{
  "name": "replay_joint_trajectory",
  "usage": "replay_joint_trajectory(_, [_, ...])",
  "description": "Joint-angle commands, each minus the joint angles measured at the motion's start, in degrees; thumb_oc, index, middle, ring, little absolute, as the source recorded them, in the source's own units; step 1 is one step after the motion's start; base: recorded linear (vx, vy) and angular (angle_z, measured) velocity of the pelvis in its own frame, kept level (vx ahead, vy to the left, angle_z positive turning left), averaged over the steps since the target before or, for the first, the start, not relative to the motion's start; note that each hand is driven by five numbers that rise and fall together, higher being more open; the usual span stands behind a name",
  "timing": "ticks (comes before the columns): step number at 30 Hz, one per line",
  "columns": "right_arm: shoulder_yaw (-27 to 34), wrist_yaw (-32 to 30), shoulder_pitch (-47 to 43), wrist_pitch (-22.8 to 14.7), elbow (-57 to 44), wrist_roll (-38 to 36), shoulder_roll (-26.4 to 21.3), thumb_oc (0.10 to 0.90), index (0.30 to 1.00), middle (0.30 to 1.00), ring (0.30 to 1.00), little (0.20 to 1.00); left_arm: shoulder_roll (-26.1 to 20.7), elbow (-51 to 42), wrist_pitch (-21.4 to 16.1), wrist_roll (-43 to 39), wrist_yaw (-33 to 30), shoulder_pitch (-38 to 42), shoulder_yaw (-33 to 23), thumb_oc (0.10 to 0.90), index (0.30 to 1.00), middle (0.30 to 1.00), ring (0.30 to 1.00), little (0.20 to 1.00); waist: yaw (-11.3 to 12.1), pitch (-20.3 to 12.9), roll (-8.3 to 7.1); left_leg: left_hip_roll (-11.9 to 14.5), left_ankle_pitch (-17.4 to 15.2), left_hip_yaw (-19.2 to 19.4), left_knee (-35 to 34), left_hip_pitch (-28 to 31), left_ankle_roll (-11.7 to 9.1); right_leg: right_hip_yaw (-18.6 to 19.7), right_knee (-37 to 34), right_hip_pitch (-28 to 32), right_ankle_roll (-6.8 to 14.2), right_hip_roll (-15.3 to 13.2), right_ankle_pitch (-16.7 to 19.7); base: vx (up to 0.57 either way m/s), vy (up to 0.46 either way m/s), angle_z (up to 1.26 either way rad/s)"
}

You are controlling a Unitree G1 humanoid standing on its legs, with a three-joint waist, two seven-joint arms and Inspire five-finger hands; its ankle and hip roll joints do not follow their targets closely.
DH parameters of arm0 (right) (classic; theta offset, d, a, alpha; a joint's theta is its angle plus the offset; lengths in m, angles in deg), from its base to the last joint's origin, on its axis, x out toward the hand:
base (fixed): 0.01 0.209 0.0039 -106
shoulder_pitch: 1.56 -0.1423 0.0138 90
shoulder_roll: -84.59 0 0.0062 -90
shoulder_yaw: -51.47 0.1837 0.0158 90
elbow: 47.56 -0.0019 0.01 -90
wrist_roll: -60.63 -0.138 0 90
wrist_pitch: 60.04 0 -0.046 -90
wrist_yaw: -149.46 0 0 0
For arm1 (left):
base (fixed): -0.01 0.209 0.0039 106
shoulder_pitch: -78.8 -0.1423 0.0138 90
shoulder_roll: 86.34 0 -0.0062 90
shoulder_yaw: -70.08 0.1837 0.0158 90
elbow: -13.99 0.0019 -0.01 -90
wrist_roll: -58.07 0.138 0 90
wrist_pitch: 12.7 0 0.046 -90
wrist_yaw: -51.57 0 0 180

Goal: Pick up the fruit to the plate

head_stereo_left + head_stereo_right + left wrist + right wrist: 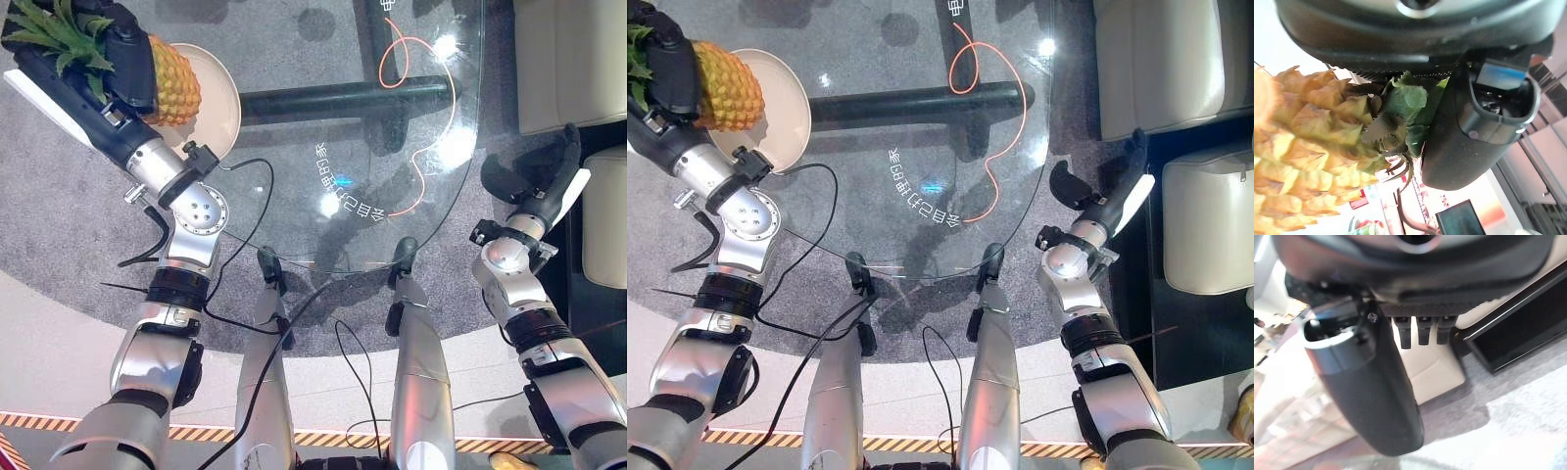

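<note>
Glass makes the round table (431,186), with dark crossed legs and grey carpet showing through it and an orange line printed on it, looping down its right part. Nearest, at the table's right edge, the right hand (1122,186) hangs over the carpet with its fingers straight and nothing in it; cream seats (1161,59) stand beyond it. Farther off, at the table's far left, the left hand (122,59) is curled round the pineapple (171,83) near its green crown. The yellow fruit lies sideways under the palm, over the cream plate (220,98); whether it touches the plate I cannot tell.
</note>
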Motion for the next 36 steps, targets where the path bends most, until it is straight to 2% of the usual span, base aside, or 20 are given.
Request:
replay_joint_trajectory(1, [2.9, -0.5, -2.7, -4.6, 1.7, -3.5, -1.9, 0.8, 0.9, 0.9, 0.9, 0.9, -7.1, -1.0, -2.8, 5.4, -3.2, 8.6, -0.6, 0.1, 0.3, 0.3, 0.3, 0.2, 0.9, -1.3, -1.13, 0.9, -4.1, -4.4, 6.0, -3.0, -3.3, -2.1, -2.5, 2.6, 1.4, 0.0, 0.2, 0.0, 0.0, 0.0])
replay_joint_trajectory(5, [4.1, 4.1, -3.9, -5.5, 11.5, -6.4, -2.0, 0.8, 0.9, 0.9, 0.9, 0.9, -8.7, 2.8, -2.6, 2.6, -1.5, 10.9, 1.5, 0.1, 0.3, 0.3, 0.3, 0.2, 1.0, -1.3, -0.94, 1.0, -4.4, -4.6, 6.6, -3.4, -3.2, -2.2, -2.1, 2.3, 1.3, 0.1, 0.1, 0.0, 0.0, 0.0])
replay_joint_trajectory(13, [3.8, 10.7, -5.9, -3.4, 21.5, -8.0, -1.7, 0.8, 0.9, 0.9, 0.9, 0.9, -9.7, 8.0, -1.6, -2.4, 0.9, 13.3, 3.7, 0.1, 0.3, 0.3, 0.3, 0.2, 1.3, -1.3, -0.81, 1.0, -4.8, -5.0, 7.7, -4.2, -3.0, -2.2, -1.4, 1.7, 1.1, 0.2, -0.3, 0.0, 0.0, 0.0])
replay_joint_trajectory(21, [2.8, 17.7, -6.7, 1.9, 25.6, -10.2, -1.2, 0.8, 0.9, 0.9, 0.9, 0.9, -10.1, 11.3, -0.9, -4.9, 3.1, 14.6, 5.0, 0.1, 0.3, 0.3, 0.3, 0.2, 1.2, -1.3, -1.02, 1.1, -5.1, -5.2, 8.6, -5.0, -2.9, -1.9, -0.7, 0.9, 0.8, 0.6, -0.7, 0.0, 0.0, 0.0])
replay_joint_trajectory(24, [2.1, 24.2, -6.7, 6.5, 27.7, -11.7, -0.8, 0.8, 0.9, 0.9, 0.9, 0.9, -10.2, 12.2, -0.6, -6.1, 4.5, 15.2, 5.4, 0.1, 0.3, 0.3, 0.3, 0.2, 1.3, -1.3, -1.38, 1.3, -5.2, -5.4, 8.9, -5.4, -2.9, -1.9, -0.3, 0.6, 0.7, 0.8, -0.9, 0.0, 0.0, 0.0])
replay_joint_trajectory(25, [2.0, 24.5, -6.7, 6.7, 27.7, -11.7, -0.8, 0.8, 0.9, 0.9, 0.9, 0.9, -10.1, 12.2, -0.6, -6.2, 4.6, 15.2, 5.4, 0.1, 0.3, 0.3, 0.3, 0.2, 1.3, -1.3, -1.41, 1.3, -5.2, -5.5, 9.0, -5.4, -2.9, -1.9, -0.2, 0.5, 0.7, 0.8, -0.9, 0.0, 0.0, 0.0])
replay_joint_trajectory(26, [1.7, 27.8, -6.6, 9.6, 28.3, -12.6, -0.6, 0.8, 0.9, 0.9, 0.9, 0.9, -10.2, 12.4, -0.5, -6.9, 5.3, 15.4, 5.4, 0.1, 0.3, 0.3, 0.3, 0.2, 1.3, -1.3, -1.66, 1.3, -5.3, -5.6, 9.2, -5.5, -2.9, -2.0, 0.0, 0.5, 0.7, 0.9, -1.0, 0.0, 0.0, 0.0])
replay_joint_trajectory(29, [0.5, 32.0, -6.5, 12.4, 29.8, -13.6, -0.2, 0.8, 0.9, 0.9, 0.9, 0.9, -10.0, 12.5, 0.2, -7.5, 6.7, 15.7, 5.5, 0.1, 0.3, 0.3, 0.3, 0.2, 1.6, -1.3, -2.19, 1.4, -5.3, -5.8, 9.4, -5.6, -3.0, -2.1, 0.3, 0.3, 0.7, 1.0, -1.1, 0.01, -0.022, 0.0])
replay_joint_trajectory(36, [-0.5, 34.7, -7.1, 13.5, 30.7, -13.4, 0.1, 0.8, 0.9, 0.9, 0.9, 0.9, -10.0, 13.7, 0.5, -8.8, 8.3, 16.3, 6.0, 0.1, 0.3, 0.3, 0.3, 0.2, 1.8, -1.3, -2.91, 1.6, -5.4, -6.2, 9.9, -6.2, -3.0, -2.0, 0.8, -0.2, 0.6, 1.5, -1.2, 0.0, -0.005, 0.0])
